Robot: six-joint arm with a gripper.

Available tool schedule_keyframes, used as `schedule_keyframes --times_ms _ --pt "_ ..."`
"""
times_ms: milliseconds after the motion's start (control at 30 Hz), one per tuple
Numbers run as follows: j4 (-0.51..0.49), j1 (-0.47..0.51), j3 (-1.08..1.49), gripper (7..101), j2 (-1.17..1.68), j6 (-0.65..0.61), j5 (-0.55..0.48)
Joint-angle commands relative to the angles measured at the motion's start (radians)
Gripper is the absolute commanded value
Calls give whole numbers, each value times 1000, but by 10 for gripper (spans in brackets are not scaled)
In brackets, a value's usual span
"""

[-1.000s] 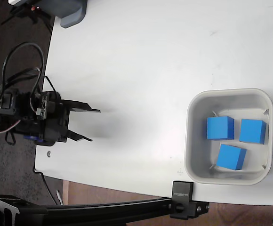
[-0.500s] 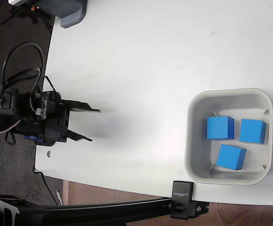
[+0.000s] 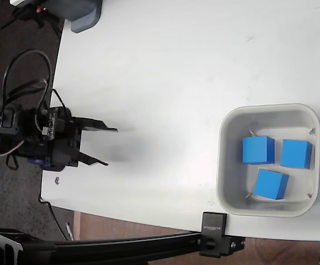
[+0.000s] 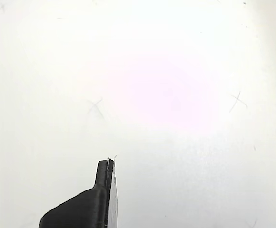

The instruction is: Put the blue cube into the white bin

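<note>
The white bin stands at the right of the white table in the fixed view. Three blue cubes lie inside it: one at the left, one at the right and one lower down. My gripper sits far to the left near the table's left edge. It is open, with nothing between its fingers, and points toward the bin. The wrist view shows only one black finger over bare white tabletop, with no cube and no bin.
A grey device sits at the table's top left corner. Black cables loop behind the arm, off the table's left edge. A black clamp on a dark rail stands at the front edge below the bin.
</note>
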Motion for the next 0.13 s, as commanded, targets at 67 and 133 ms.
schedule_keyframes --times_ms 67,133 --pt "-6 -2 -25 1003 25 -2 -12" --pt "-6 -2 -25 1003 25 -2 -12"
